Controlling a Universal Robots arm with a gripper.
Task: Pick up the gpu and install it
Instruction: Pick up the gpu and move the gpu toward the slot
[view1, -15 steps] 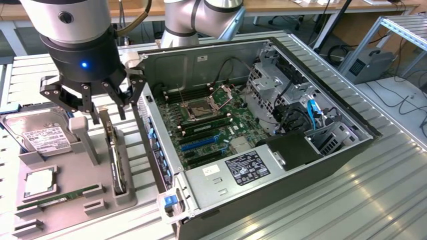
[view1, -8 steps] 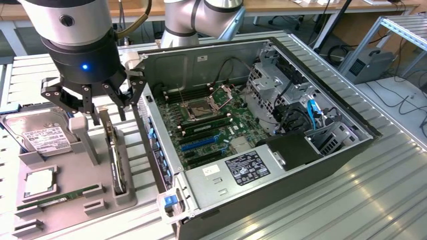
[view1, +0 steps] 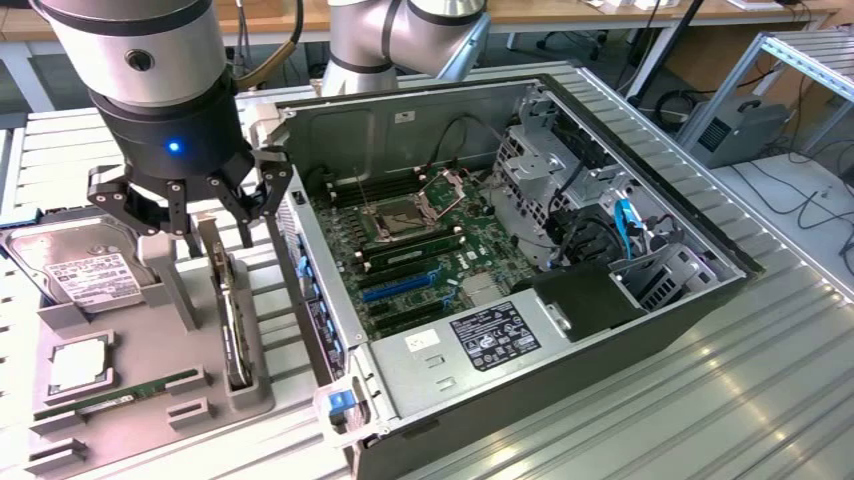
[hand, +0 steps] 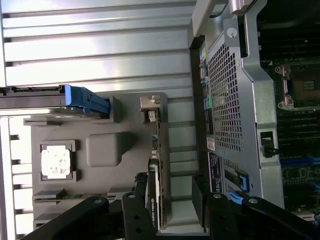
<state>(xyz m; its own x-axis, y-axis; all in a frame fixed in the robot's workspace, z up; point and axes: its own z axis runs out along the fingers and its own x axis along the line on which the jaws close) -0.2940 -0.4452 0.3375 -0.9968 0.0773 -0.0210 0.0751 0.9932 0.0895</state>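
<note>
The gpu (view1: 231, 320) is a thin black card standing on its long edge in a slot of the grey parts holder (view1: 140, 425), just beside the open computer case (view1: 641, 300). My gripper (view1: 198, 222) hangs right over the card's middle with its fingers spread wide, one on each side of the card and nothing between them. In the wrist view the gpu (hand: 154, 172) runs edge-on between my two black fingers (hand: 199, 192), and my gripper (hand: 170, 197) is open around it without touching it. Blue card slots (view1: 400, 290) lie on the motherboard inside the case.
On the holder (hand: 107, 145) also sit a silver hard drive (view1: 74, 270) with a blue bracket (hand: 82, 100), a processor chip (view1: 80, 365) (hand: 56, 162) and a green memory stick (view1: 120, 393). The case's metal wall (hand: 230, 100) stands close beside the card. Ribbed metal table (view1: 747, 400) lies all around.
</note>
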